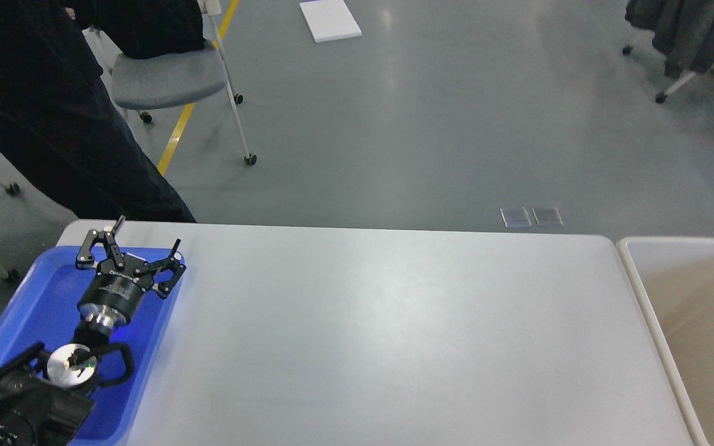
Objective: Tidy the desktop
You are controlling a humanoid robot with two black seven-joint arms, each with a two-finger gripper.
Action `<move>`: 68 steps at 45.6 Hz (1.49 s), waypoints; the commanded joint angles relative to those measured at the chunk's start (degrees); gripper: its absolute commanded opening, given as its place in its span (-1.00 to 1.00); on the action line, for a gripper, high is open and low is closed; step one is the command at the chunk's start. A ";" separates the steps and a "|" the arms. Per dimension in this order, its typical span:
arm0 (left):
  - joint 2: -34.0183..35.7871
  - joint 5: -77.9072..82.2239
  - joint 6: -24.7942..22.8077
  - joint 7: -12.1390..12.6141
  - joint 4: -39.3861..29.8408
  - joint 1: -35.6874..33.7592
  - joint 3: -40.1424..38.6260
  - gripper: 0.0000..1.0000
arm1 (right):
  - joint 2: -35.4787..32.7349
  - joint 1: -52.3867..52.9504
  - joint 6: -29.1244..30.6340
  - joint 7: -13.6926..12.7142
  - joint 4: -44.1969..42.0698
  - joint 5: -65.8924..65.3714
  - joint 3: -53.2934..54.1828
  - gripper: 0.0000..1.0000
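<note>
Over the blue tray (35,297) at the desk's (382,334) left end, the left end effector (146,238) hangs released, fingers spread, grasping nothing. The white-grey desk stretches rightward to the beige bin (636,291) beside its right edge.

The left arm (28,396) is black, built of thick matte segments, with a round silver disc at one joint and a black cable looping beside it. Its hand (146,238) has a black cylindrical base with a silver collar, small white lettering, and two thin black linkage fingers.
</note>
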 commanded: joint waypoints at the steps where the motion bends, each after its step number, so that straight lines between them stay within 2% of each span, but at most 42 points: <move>1: -0.05 -0.06 0.00 0.00 -0.01 0.00 0.00 1.00 | 6.38 -24.71 -4.57 -1.17 -25.15 1.13 24.73 -1.00; 10: -0.05 -0.06 0.00 0.00 -0.01 0.00 0.00 1.00 | 11.13 -29.64 -18.37 -1.87 -24.63 1.39 39.66 -1.00; 16: -0.05 -0.06 0.00 0.00 -0.01 0.00 0.00 1.00 | 12.45 -30.87 -20.31 -3.28 -24.36 1.48 50.39 -1.00; 23: -0.05 -0.06 0.00 0.00 -0.01 -0.09 0.00 1.00 | 13.94 -31.84 -22.77 -3.72 -24.36 1.48 64.01 -1.00; 29: -0.05 -0.06 0.00 0.00 -0.01 -0.09 0.00 1.00 | 15.26 -32.27 -27.16 -6.44 -22.79 1.48 72.89 -1.00; 33: -0.05 -0.06 0.00 0.00 -0.01 -0.09 0.00 1.00 | 15.35 -32.54 -30.24 -7.15 -20.76 2.62 78.25 -1.00; 45: -0.05 -0.06 0.00 0.00 -0.01 -0.09 0.00 1.00 | 15.88 -35.53 -31.30 -7.59 -20.15 12.81 81.26 -1.00; 52: -0.05 -0.06 0.00 0.00 -0.01 -0.09 0.00 1.00 | 15.88 -37.20 -31.21 -7.59 -20.15 14.40 81.43 -1.00; 53: -0.05 -0.06 0.00 0.00 -0.01 -0.09 0.00 1.00 | 15.88 -37.46 -31.12 -7.59 -20.15 14.57 81.43 -0.93; 54: -0.05 -0.06 0.00 0.00 -0.01 -0.09 0.00 1.00 | 15.96 -37.64 -31.12 -7.59 -20.15 14.84 81.43 -0.62; 55: -0.05 -0.06 0.00 0.00 -0.01 -0.09 0.00 1.00 | 15.96 -37.99 -31.12 -7.50 -20.15 15.19 81.43 -0.20; 56: -0.05 -0.06 0.00 0.00 -0.01 -0.09 0.00 1.00 | 15.96 -38.42 -30.86 -7.50 -20.15 15.63 81.43 0.47; 57: -0.05 -0.06 0.00 0.00 -0.01 -0.09 0.00 1.00 | 16.05 -38.60 -30.68 -7.41 -20.15 15.81 81.43 0.87; 58: -0.14 -0.06 0.00 0.00 -0.01 -0.09 0.00 1.00 | 16.05 -38.78 -30.59 -7.33 -20.15 15.89 81.34 1.00; 68: -0.14 -0.06 0.00 0.00 -0.01 -0.09 0.09 1.00 | 15.96 -39.84 -30.24 -7.24 -20.15 15.63 80.11 1.00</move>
